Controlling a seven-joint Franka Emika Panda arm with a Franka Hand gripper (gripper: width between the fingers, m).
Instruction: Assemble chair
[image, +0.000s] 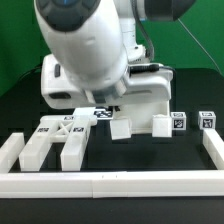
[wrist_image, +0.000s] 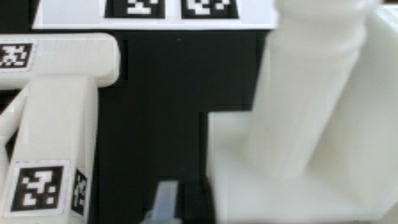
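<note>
The chair lies in separate white pieces. In the exterior view an X-braced panel (image: 60, 132) with two square legs (image: 72, 153) rests at the left. Two leg ends of a raised chair piece and two tagged cubes (image: 178, 121) (image: 206, 121) show toward the right. My gripper (wrist_image: 166, 203) is shut, its thin grey tips closed on a thin part of a white chair piece. It holds this white piece with two legs. A tagged chair piece (wrist_image: 63, 110) lies on its other side. The arm's bulk (image: 85, 45) hides the gripper in the exterior view.
Long white border rails (image: 110, 182) (image: 212, 150) (image: 10, 150) fence the black mat. The marker board (wrist_image: 169, 10) lies just beyond the gripper. A white base block (image: 150, 90) stands behind the parts.
</note>
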